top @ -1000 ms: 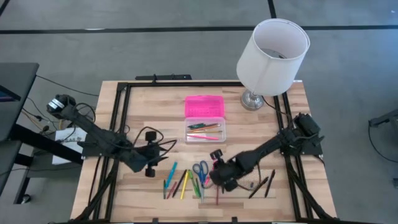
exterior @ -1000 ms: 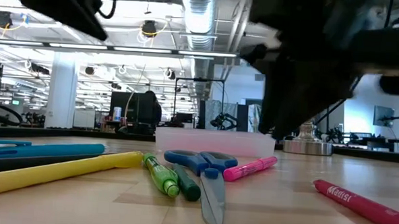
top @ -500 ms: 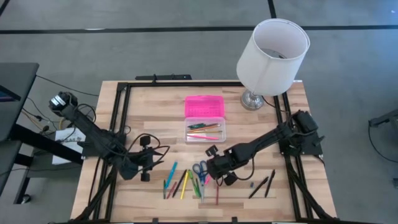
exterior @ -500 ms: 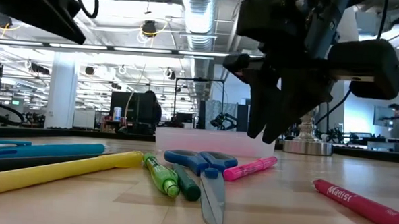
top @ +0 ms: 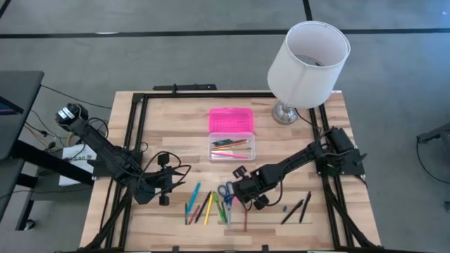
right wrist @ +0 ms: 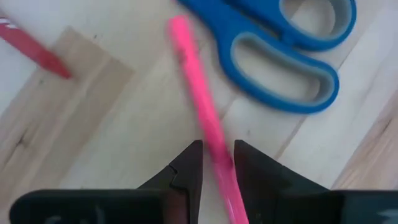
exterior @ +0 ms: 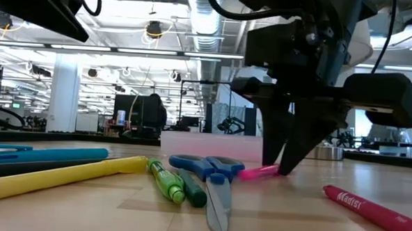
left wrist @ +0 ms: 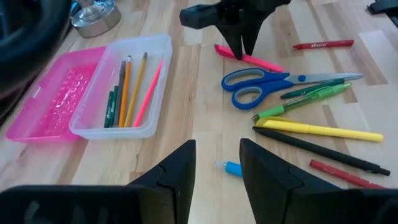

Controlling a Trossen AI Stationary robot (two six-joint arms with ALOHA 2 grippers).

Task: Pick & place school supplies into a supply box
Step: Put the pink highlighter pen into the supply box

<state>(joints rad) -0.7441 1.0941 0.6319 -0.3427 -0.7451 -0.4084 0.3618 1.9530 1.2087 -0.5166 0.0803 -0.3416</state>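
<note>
The supply box stands open at mid-table, its pink lid [top: 230,119] behind the clear base [top: 232,147], which holds several pencils. Loose pens [top: 204,207] and blue scissors [top: 226,191] lie near the front edge. My right gripper [top: 243,199] is open and points down over a pink pen [right wrist: 199,106] beside the scissors [right wrist: 273,56]. A finger stands on each side of the pen. My left gripper [left wrist: 217,162] hangs open above the table, left of the pens, with nothing held. My right gripper [right wrist: 217,165] straddles the pink pen near one end [right wrist: 214,146], coming from above with its fingers across the pen. The fingertips [exterior: 268,163] reach down to the pen, which lies flat on the table. Whether they touch it, I cannot tell.
A lamp with a white shade [top: 308,60] stands at the far right corner. A red pen [exterior: 376,210] lies near the front edge, and black pens [top: 295,209] lie further right. Black frame rails [top: 137,140] run along the table's sides.
My right gripper has moved toward the table's left and come down, rolling its wrist, until its fingertips straddle the pink pen. My left gripper has drawn back a little toward the table's left edge. The pens and scissors have stayed where they were.
</note>
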